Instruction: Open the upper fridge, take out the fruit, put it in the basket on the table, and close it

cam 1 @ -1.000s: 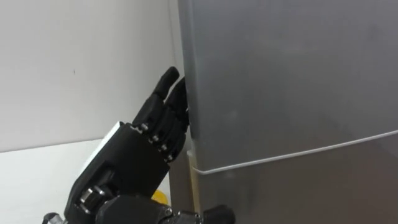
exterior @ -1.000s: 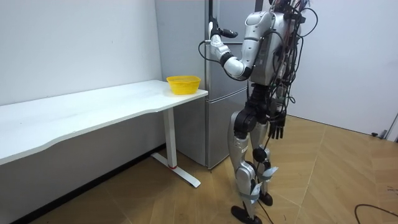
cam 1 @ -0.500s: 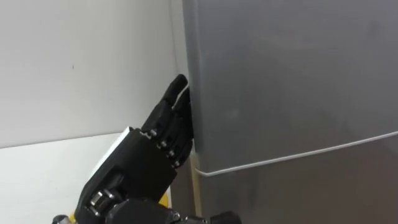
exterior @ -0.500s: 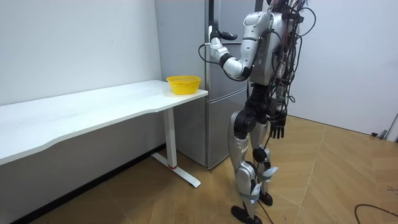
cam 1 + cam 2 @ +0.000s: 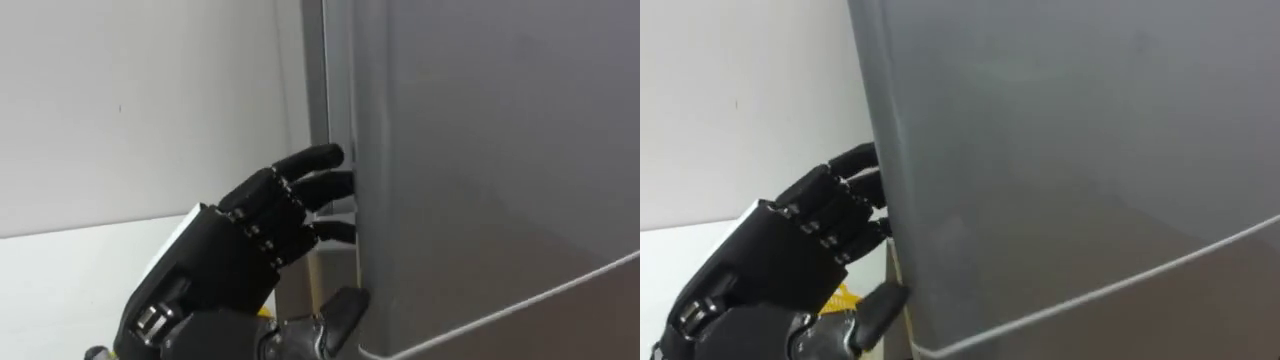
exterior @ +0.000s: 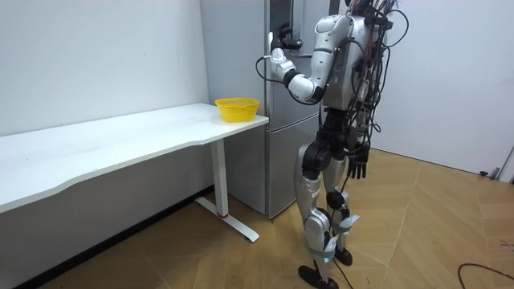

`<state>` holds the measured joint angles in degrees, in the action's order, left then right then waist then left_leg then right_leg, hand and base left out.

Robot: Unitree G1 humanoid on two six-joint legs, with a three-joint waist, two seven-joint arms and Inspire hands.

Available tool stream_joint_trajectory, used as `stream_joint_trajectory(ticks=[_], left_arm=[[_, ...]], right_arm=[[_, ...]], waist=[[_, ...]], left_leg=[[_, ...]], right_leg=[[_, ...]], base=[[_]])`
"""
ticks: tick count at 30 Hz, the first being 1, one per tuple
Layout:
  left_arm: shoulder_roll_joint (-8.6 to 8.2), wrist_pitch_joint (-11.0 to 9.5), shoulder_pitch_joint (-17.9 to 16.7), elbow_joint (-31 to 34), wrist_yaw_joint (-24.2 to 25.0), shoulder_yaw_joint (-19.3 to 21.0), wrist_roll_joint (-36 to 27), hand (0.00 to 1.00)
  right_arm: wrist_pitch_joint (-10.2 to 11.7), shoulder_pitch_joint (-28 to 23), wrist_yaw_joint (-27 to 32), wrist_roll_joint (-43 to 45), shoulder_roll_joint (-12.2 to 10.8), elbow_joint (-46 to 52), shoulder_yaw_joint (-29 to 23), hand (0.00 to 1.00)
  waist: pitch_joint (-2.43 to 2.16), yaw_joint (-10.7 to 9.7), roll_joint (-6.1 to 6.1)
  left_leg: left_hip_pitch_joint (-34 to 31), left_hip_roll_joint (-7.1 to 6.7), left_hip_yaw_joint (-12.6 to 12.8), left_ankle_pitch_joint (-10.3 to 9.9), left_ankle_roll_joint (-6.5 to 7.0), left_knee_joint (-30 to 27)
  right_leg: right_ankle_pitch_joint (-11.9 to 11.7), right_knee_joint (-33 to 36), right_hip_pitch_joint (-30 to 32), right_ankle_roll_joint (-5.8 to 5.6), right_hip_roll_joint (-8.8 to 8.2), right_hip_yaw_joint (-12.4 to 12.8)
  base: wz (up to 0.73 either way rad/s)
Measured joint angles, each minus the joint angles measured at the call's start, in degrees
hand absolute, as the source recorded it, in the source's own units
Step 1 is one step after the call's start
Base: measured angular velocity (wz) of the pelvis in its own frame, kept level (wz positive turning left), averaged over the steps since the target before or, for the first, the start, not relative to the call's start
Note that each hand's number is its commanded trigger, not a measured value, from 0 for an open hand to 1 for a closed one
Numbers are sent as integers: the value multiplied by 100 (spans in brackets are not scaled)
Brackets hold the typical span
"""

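Observation:
The grey upper fridge door (image 5: 500, 150) stands slightly ajar, its left edge pulled away from the cabinet. My left hand (image 5: 230, 260) is at that edge. Its fingers (image 5: 315, 160) curl round behind the edge and its thumb (image 5: 340, 310) presses the door's front near the seam above the lower door (image 5: 600, 325). The fingertips are hidden behind the edge. In the room view I stand upright close to the fridge (image 6: 241, 48), left hand (image 6: 277, 56) raised to the door. My right hand (image 6: 359, 164) hangs by my hip with relaxed fingers, holding nothing.
A long white table (image 6: 120, 140) runs along the wall on my left, butting against the fridge's side. A yellow basket (image 6: 237, 107) sits on its end nearest the fridge. The wall is close behind. Wooden floor (image 6: 434, 225) lies open behind me.
My left hand's fingers have hooked round the upper door's left edge and the thumb has come onto its front. The door's edge has swung out a little towards me.

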<state>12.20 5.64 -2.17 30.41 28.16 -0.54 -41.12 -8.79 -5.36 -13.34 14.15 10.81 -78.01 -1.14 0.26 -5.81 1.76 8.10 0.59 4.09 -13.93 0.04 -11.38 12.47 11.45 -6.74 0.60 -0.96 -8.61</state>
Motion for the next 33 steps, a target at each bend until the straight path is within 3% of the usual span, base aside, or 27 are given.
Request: stream_joint_trajectory(ticks=[16,29,33], left_arm=[[2,52,140,145,937,-751,-212,0],[43,164,210,145,1392,-875,-205,0],[55,204,386,145,1538,-915,-205,0]], right_arm=[[0,21,-56,121,-1,-4,0,0],[-1,110,-46,121,0,-7,-6,0],[1,139,-25,118,1,-8,-4,0]], waist=[[-6,-87,-8],[-7,-332,-6],[-14,-360,6]], left_leg=[[46,10,52,0,0,6],[52,76,206,0,0,19],[59,75,233,0,0,15]], right_leg=[[-2,-1,29,0,20,104],[-20,12,74,29,66,292],[-29,12,87,41,90,360]], base=[[-2],[-8],[-9]])
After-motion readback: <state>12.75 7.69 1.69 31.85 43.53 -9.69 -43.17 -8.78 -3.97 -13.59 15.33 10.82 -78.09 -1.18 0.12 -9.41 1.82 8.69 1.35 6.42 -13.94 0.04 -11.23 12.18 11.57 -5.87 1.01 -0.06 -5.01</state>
